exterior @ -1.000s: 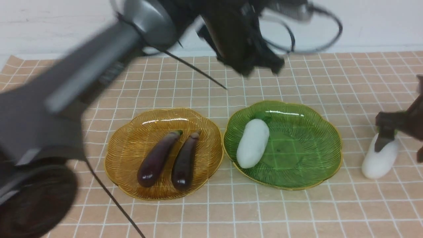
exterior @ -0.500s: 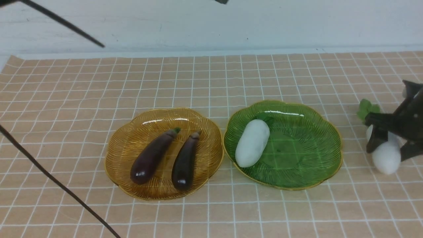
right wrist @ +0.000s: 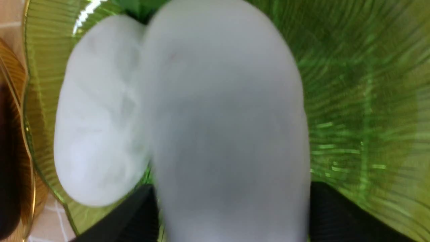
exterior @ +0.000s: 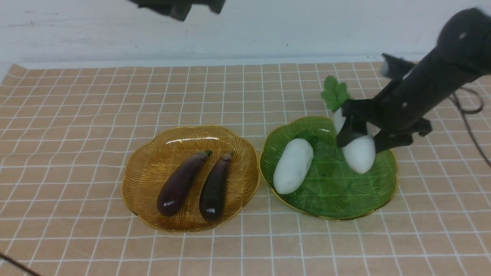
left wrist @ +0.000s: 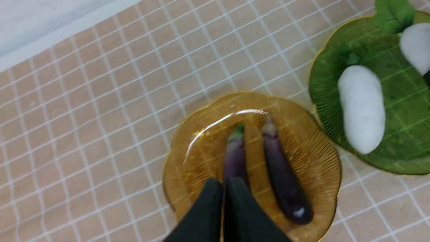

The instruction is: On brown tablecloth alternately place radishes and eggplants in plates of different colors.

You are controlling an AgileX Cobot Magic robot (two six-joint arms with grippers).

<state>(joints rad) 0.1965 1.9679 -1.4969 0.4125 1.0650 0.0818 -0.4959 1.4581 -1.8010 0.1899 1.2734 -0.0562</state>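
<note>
You are on the last piece of four. Your right jaws are clamped on the last radish, one jaw on each flank of its white body. It hangs tilted between them, leafy top up and rounded end down. From the front it looks clear of the glass, though only just.

Directly beneath those jaws is the green plate. Just beside them, on the side towards the amber plate, the other radish lies flat in that same green plate. From the right wrist the held radish fills the gap between the jaws with the resting one close alongside; I cannot tell whether the two touch.

Your left jaws are pressed together with nothing between them, high above the amber plate. Below them the first eggplant and the second eggplant lie side by side in it, close together, their stem ends pointing the same way. Both plates sit next to each other on the brown tablecloth.

So the eggplants are sorted and one radish is home. By my reckoning, all that remains is to lower the held radish onto the bare glass under the right jaws, part them, and lift away. Set it down on the side of the jaws away from the resting radish, so it does not roll onto its neighbour.
</note>
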